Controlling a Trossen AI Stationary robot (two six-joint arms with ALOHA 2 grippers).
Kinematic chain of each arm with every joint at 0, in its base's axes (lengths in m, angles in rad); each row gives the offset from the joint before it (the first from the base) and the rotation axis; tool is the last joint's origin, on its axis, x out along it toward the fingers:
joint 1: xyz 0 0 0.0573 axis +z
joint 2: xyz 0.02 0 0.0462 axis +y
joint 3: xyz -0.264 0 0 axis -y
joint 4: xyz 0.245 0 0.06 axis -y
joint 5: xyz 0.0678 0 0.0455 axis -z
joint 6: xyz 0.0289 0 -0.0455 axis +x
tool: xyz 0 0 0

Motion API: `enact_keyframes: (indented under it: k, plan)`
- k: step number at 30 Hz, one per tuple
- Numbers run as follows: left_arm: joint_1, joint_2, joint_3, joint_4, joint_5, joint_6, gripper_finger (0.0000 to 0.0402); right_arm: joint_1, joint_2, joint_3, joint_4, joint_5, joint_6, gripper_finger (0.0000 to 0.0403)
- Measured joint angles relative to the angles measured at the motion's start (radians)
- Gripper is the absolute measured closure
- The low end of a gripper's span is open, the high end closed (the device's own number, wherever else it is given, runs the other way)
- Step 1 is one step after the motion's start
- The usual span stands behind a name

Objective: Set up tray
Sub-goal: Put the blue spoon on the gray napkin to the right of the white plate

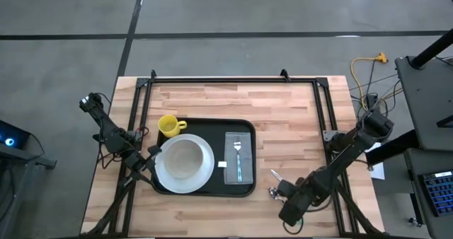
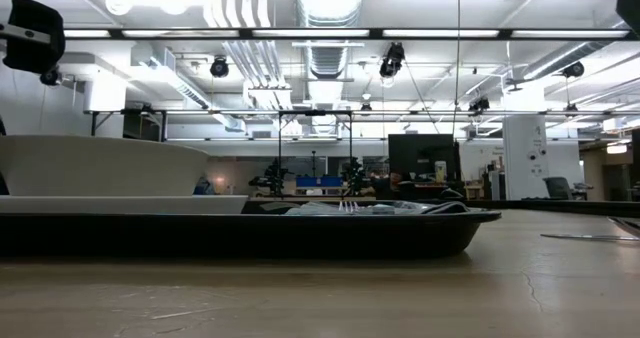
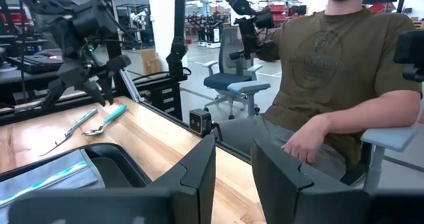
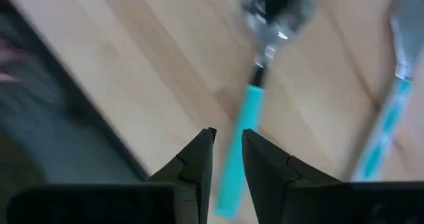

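The black tray (image 1: 212, 129) lies mid-table. It holds a white plate (image 1: 184, 162), a yellow mug (image 1: 168, 125) at its far left corner, and a grey napkin (image 1: 238, 170) with a fork (image 1: 238, 148) on it. A teal-handled spoon (image 4: 255, 85) and a knife (image 4: 387, 118) lie on the wood to the right of the tray. My right gripper (image 4: 227, 141) points down over the spoon's handle, open by a narrow gap, one finger on each side and just above it. My left gripper (image 3: 233, 164) waits level at the tray's left edge, open with nothing between its fingers.
Black frame rails (image 1: 226, 78) run along the table's far and side edges. A seated person (image 3: 331, 71) shows beyond the table's edge in the left wrist view. Bare wood lies on the near side of the tray and to the right of the knife (image 2: 590, 238).
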Motion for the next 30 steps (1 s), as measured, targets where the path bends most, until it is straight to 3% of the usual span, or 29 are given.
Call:
enact_keyframes:
  k: [5,9,20,30]
  plan:
    - [0.0,0.0,0.0,0.0,0.0,0.0,0.0322,0.001,0.058,0.069,-0.134,-0.009,-0.009,0.0335]
    - [0.0,0.0,0.0,0.0,0.0,0.0,0.0322,0.001,0.077,0.078,-0.139,0.009,-0.012,0.0332]
    - [0.0,0.0,0.0,0.0,0.0,0.0,0.0322,0.001,0.077,0.026,-0.066,0.012,0.002,0.0318]
    - [0.0,0.0,0.0,0.0,0.0,0.0,0.0322,0.001,0.077,-0.011,0.019,0.011,0.001,0.0333]
